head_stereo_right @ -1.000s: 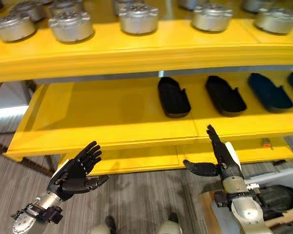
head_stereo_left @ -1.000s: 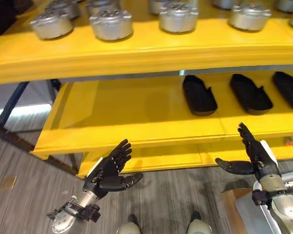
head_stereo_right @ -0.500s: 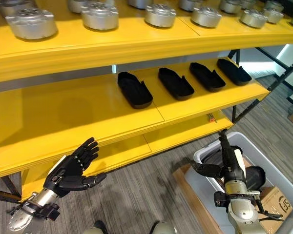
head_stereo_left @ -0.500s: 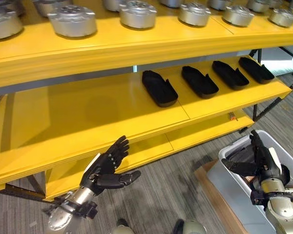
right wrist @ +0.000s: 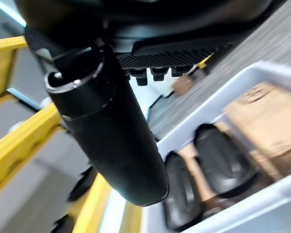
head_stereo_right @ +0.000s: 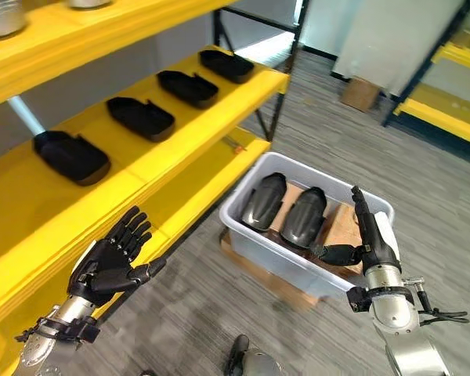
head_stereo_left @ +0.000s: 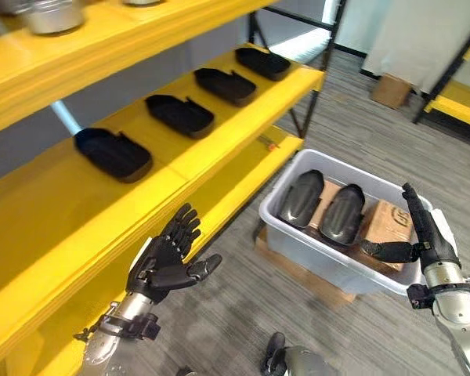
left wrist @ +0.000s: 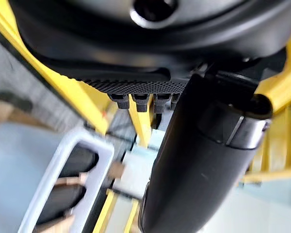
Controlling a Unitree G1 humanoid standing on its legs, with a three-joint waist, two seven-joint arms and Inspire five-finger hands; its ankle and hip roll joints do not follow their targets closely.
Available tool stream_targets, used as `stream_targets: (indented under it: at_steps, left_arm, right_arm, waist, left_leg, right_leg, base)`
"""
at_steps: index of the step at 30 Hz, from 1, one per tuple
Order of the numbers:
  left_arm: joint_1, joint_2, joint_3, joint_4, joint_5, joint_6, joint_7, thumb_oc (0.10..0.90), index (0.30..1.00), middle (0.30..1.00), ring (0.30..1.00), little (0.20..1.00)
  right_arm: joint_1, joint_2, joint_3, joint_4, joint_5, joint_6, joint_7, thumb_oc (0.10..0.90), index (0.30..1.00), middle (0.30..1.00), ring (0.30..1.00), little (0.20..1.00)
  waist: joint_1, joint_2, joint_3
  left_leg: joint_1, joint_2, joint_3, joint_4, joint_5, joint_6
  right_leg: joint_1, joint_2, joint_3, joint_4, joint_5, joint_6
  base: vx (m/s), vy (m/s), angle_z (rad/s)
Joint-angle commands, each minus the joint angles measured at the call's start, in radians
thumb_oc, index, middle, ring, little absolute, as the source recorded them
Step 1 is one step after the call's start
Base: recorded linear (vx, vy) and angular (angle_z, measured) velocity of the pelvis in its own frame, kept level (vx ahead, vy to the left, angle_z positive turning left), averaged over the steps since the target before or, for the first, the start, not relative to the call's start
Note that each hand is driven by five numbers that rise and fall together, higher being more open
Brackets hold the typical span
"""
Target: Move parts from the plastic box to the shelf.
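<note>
Two dark moulded parts lie side by side in the grey plastic box, long axes running near to far, with a brown cardboard carton just beside them on the right. The box rests on a flat brown board on the grey floor, placed close to the shelf's far end, probably to keep each carry short. Four like parts already sit in a spaced row on the middle level of the yellow shelf; the stretch nearer the robot is bare and can take more.

The right hand hovers at the box's right rim, fingers straight and thumb spread toward the parts, holding nothing: a posture suited to reaching in. The left hand hangs before the shelf's lower edge, fingers released and empty.

The eye views give the whole layout and both hands together. The right wrist view adds a close look past the fingers at the parts' glossy domed backs and the carton beside them. The left wrist view looks along the shelf's yellow frame to the box, far off.
</note>
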Motion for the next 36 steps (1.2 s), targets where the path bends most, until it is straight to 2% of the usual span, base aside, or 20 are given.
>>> stream_targets:
  at_steps: [1, 5, 7, 9, 10, 11, 12, 13, 14, 15, 17, 18, 19, 20, 21, 23, 25, 28, 30, 36]
  left_arm:
    - [-0.044, 0.023, 0.021, -0.147, -0.027, -0.139, -0.007, 0.900, 1.000, 1.000, 1.000, 1.000]
    - [-0.071, 0.005, -0.008, -0.131, -0.071, -0.155, -0.002, 0.900, 1.000, 1.000, 1.000, 1.000]
    - [-0.097, -0.004, -0.025, -0.117, -0.043, -0.166, 0.028, 0.900, 1.000, 1.000, 1.000, 1.000]
    - [-0.118, -0.014, -0.036, -0.108, -0.021, -0.185, 0.065, 0.900, 1.000, 1.000, 1.000, 1.000]
    - [-0.118, -0.015, -0.036, -0.108, -0.020, -0.186, 0.066, 0.900, 1.000, 1.000, 1.000, 1.000]
    - [-0.114, -0.024, -0.029, -0.110, -0.018, -0.201, 0.080, 0.900, 1.000, 1.000, 1.000, 1.000]
    - [-0.114, -0.024, -0.028, -0.110, -0.018, -0.201, 0.080, 0.900, 1.000, 1.000, 1.000, 1.000]
    - [-0.105, -0.031, -0.017, -0.122, -0.010, -0.200, 0.082, 0.900, 1.000, 1.000, 1.000, 1.000]
    - [-0.096, -0.034, -0.002, -0.135, 0.004, -0.199, 0.076, 0.900, 1.000, 1.000, 1.000, 1.000]
    - [-0.095, -0.034, -0.002, -0.136, 0.004, -0.199, 0.076, 0.900, 1.000, 1.000, 1.000, 1.000]
    - [-0.096, -0.037, 0.008, -0.146, 0.001, -0.183, 0.066, 0.900, 1.000, 1.000, 1.000, 1.000]
    - [-0.095, -0.037, 0.008, -0.144, 0.000, -0.182, 0.062, 0.900, 1.000, 1.000, 1.000, 1.000]
    - [-0.093, -0.039, 0.007, -0.138, 0.007, -0.184, 0.045, 0.900, 1.000, 1.000, 1.000, 1.000]
    - [-0.092, -0.039, 0.008, -0.137, 0.008, -0.185, 0.045, 0.900, 1.000, 1.000, 1.000, 1.000]
    - [-0.079, -0.040, 0.011, -0.139, 0.007, -0.194, 0.031, 0.900, 1.000, 1.000, 1.000, 1.000]
    - [-0.050, -0.039, 0.020, -0.155, 0.000, -0.198, 0.023, 0.900, 1.000, 1.000, 1.000, 1.000]
    - [-0.045, -0.035, 0.024, -0.158, -0.010, -0.188, 0.001, 0.900, 1.000, 1.000, 1.000, 1.000]
    - [-0.051, -0.018, 0.018, -0.147, 0.009, -0.192, -0.020, 0.900, 1.000, 1.000, 1.000, 1.000]
    - [-0.055, -0.003, 0.019, -0.146, 0.002, -0.191, -0.034, 0.900, 1.000, 1.000, 1.000, 1.000]
    - [-0.050, 0.022, 0.038, -0.150, -0.003, -0.166, -0.053, 0.900, 1.000, 1.000, 1.000, 1.000]
  right_arm:
    - [-0.092, -0.039, -0.069, -0.062, -0.061, -0.114, -0.013, 0.900, 1.000, 1.000, 1.000, 1.000]
    - [-0.104, -0.052, -0.036, -0.060, -0.152, -0.177, -0.040, 0.900, 1.000, 1.000, 1.000, 1.000]
    - [-0.127, -0.065, -0.017, -0.054, -0.170, -0.205, -0.032, 0.900, 1.000, 1.000, 1.000, 1.000]
    - [-0.155, -0.065, 0.016, -0.045, -0.191, -0.248, -0.005, 0.900, 1.000, 1.000, 1.000, 1.000]
    - [-0.157, -0.065, 0.017, -0.043, -0.191, -0.249, -0.004, 0.900, 1.000, 1.000, 1.000, 1.000]
    - [-0.170, -0.060, 0.047, -0.042, -0.188, -0.282, 0.021, 0.900, 1.000, 1.000, 1.000, 1.000]
    - [-0.171, -0.060, 0.048, -0.041, -0.188, -0.283, 0.021, 0.900, 1.000, 1.000, 1.000, 1.000]
    - [-0.180, -0.052, 0.066, -0.041, -0.191, -0.297, 0.027, 0.900, 1.000, 1.000, 1.000, 1.000]
    - [-0.185, -0.046, 0.077, -0.042, -0.178, -0.297, 0.027, 0.900, 1.000, 1.000, 1.000, 1.000]
    - [-0.185, -0.046, 0.077, -0.042, -0.178, -0.297, 0.027, 0.900, 1.000, 1.000, 1.000, 1.000]
    - [-0.177, -0.019, 0.083, -0.046, -0.198, -0.302, 0.006, 0.900, 1.000, 1.000, 1.000, 1.000]
    - [-0.172, -0.016, 0.082, -0.049, -0.205, -0.302, 0.005, 0.900, 1.000, 1.000, 1.000, 1.000]
    - [-0.154, -0.002, 0.083, -0.057, -0.219, -0.298, 0.005, 0.900, 1.000, 1.000, 1.000, 1.000]
    - [-0.152, -0.001, 0.084, -0.058, -0.219, -0.299, 0.007, 0.900, 1.000, 1.000, 1.000, 1.000]
    - [-0.144, 0.002, 0.092, -0.065, -0.217, -0.307, 0.007, 0.900, 1.000, 1.000, 1.000, 1.000]
    - [-0.134, 0.003, 0.098, -0.081, -0.217, -0.316, 0.013, 0.900, 1.000, 1.000, 1.000, 1.000]
    - [-0.122, 0.001, 0.089, -0.095, -0.205, -0.314, 0.011, 0.900, 1.000, 1.000, 1.000, 1.000]
    - [-0.113, 0.006, 0.090, -0.094, -0.191, -0.317, 0.011, 0.900, 1.000, 1.000, 1.000, 1.000]
    - [-0.106, 0.008, 0.083, -0.100, -0.187, -0.329, 0.015, 0.900, 1.000, 1.000, 1.000, 1.000]
    - [-0.135, 0.032, 0.099, -0.101, -0.197, -0.311, 0.002, 0.900, 1.000, 1.000, 1.000, 1.000]
  waist:
    - [0.010, -0.043, 0.002]
    - [-0.007, -0.035, -0.003]
    - [-0.011, -0.034, -0.007]
    - [-0.002, -0.028, -0.011]
    - [-0.003, -0.028, -0.011]
    - [0.018, -0.025, -0.015]
    - [0.017, -0.026, -0.016]
    - [0.033, -0.024, -0.019]
    - [0.044, -0.020, -0.022]
    - [0.044, -0.021, -0.022]
    - [0.045, -0.002, -0.027]
    - [0.045, -0.003, -0.027]
    - [0.048, 0.001, -0.026]
    - [0.049, 0.001, -0.026]
    - [0.062, 0.000, -0.024]
    - [0.074, -0.001, -0.025]
    - [0.068, -0.002, -0.036]
    - [0.058, -0.013, -0.041]
    - [0.055, -0.017, -0.049]
    - [0.069, -0.026, -0.058]
  left_leg:
    - [-0.078, -0.001, -0.019, -0.034, 0.029, -0.023]
    - [-0.056, 0.038, -0.022, -0.049, 0.069, -0.051]
    - [-0.051, 0.051, -0.049, -0.026, 0.073, -0.062]
    - [-0.061, 0.033, -0.128, 0.004, 0.065, -0.065]
    - [-0.063, 0.034, -0.129, 0.006, 0.063, -0.065]
    - [-0.083, -0.022, -0.254, 0.033, 0.022, -0.052]
    - [-0.085, -0.022, -0.255, 0.036, 0.019, -0.050]
    - [-0.099, -0.076, -0.335, 0.045, -0.017, -0.035]
    - [-0.110, -0.105, -0.362, 0.020, -0.011, -0.016]
    - [-0.110, -0.105, -0.361, 0.019, -0.011, -0.016]
    - [-0.122, -0.105, -0.341, -0.097, 0.051, -0.038]
    - [-0.122, -0.107, -0.341, -0.109, 0.059, -0.040]
    - [-0.148, -0.098, -0.345, -0.138, 0.098, -0.049]
    - [-0.150, -0.099, -0.349, -0.140, 0.100, -0.048]
    - [-0.172, -0.105, -0.399, -0.147, 0.100, -0.045]
    - [-0.171, -0.122, -0.441, -0.138, 0.078, -0.035]
    - [-0.159, -0.129, -0.418, -0.135, 0.060, -0.021]
    - [-0.133, -0.163, -0.418, -0.123, 0.015, 0.001]
    - [-0.114, -0.190, -0.408, -0.129, -0.005, 0.018]
    - [-0.083, -0.233, -0.392, -0.136, -0.051, 0.056]
  right_leg:
    - [0.224, -0.056, 0.018, -0.077, -0.036, 0.133]
    - [0.189, -0.035, 0.029, -0.031, -0.064, 0.112]
    - [0.178, -0.030, 0.046, -0.020, -0.072, 0.103]
    - [0.167, -0.027, 0.080, -0.024, -0.070, 0.099]
    - [0.167, -0.027, 0.079, -0.024, -0.070, 0.099]
    - [0.163, -0.025, 0.133, -0.045, -0.057, 0.101]
    - [0.163, -0.026, 0.132, -0.046, -0.056, 0.102]
    - [0.168, -0.023, 0.170, -0.079, -0.038, 0.108]
    - [0.165, -0.020, 0.185, -0.107, -0.006, 0.107]
    - [0.165, -0.021, 0.185, -0.108, -0.006, 0.107]
    - [0.191, -0.018, 0.181, -0.131, -0.008, 0.116]
    - [0.196, -0.020, 0.179, -0.129, -0.012, 0.117]
    - [0.212, -0.024, 0.179, -0.128, -0.023, 0.119]
    - [0.214, -0.024, 0.181, -0.127, -0.025, 0.119]
    - [0.227, -0.025, 0.200, -0.119, -0.039, 0.121]
    - [0.238, -0.026, 0.218, -0.111, -0.051, 0.126]
    - [0.237, -0.026, 0.214, -0.110, -0.051, 0.127]
    - [0.236, -0.032, 0.227, -0.100, -0.053, 0.137]
    - [0.227, -0.038, 0.231, -0.110, -0.032, 0.150]
    - [0.206, -0.071, 0.227, -0.104, -0.011, 0.180]
  base:
    - [-0.05, -0.340, -0.23]
    - [-0.02, -0.309, -0.19]
    - [0.02, -0.243, -0.32]
    - [0.03, -0.115, -0.36]
    - [0.08, -0.099, -0.57]
    - [0.07, -0.061, -0.55]
    - [0.12, -0.086, -0.59]
    - [0.07, -0.032, -0.83]
    - [0.07, -0.036, -1.03]
    - [0.08, 0.030, -1.01]
    - [0.20, 0.127, -0.44]
    - [0.26, 0.181, -0.24]
    - [0.16, 0.113, -0.08]
    - [0.28, 0.226, -0.35]
    - [0.20, 0.168, -0.34]
    - [0.24, 0.225, -0.06]
    - [0.19, 0.228, -0.28]
    - [0.20, 0.221, -0.29]
    - [0.16, 0.175, -0.25]
    - [0.11, 0.101, -0.22]
